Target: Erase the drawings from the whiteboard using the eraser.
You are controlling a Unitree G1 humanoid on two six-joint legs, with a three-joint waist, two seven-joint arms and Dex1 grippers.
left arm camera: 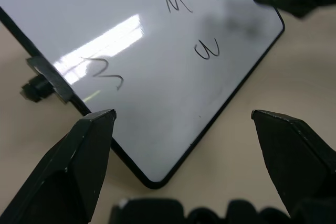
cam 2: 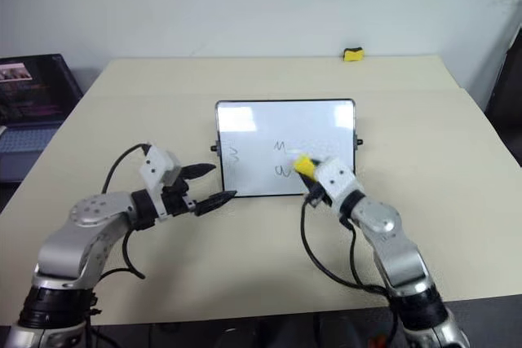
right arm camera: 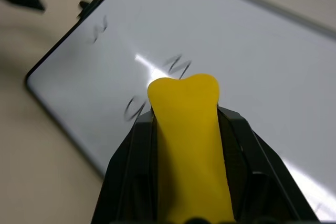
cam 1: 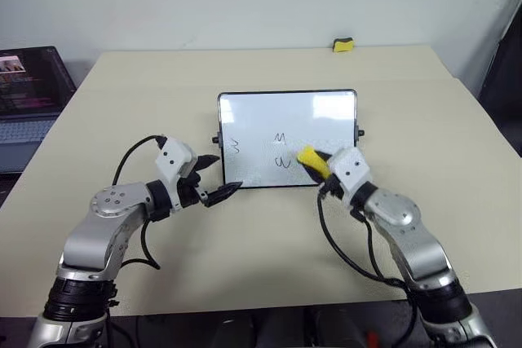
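Beige tabletop [cam 1: 245, 266] carries the whiteboard [cam 1: 261, 116] at its middle in the head views, flat, with a black knob [cam 1: 361, 132] on its right side. Three drawings [cam 1: 280, 138] show on the white face: one near the left edge, two nearer the middle. The right gripper [cam 1: 316, 165] is clamped on the yellow eraser [cam 1: 311, 160], over the board's near right corner, just beside the lower middle squiggle. The left gripper [cam 1: 220, 175] has its fingers spread, at the board's near left corner. A second yellow-and-black block [cam 1: 343, 45] lies at the table's far edge, well apart; a laptop [cam 1: 28, 91] sits off to the left.

Left wrist view: the corner of the board lies between the spread fingers [left arm camera: 79, 156].

Right wrist view: the eraser fills the jaws, above the board.
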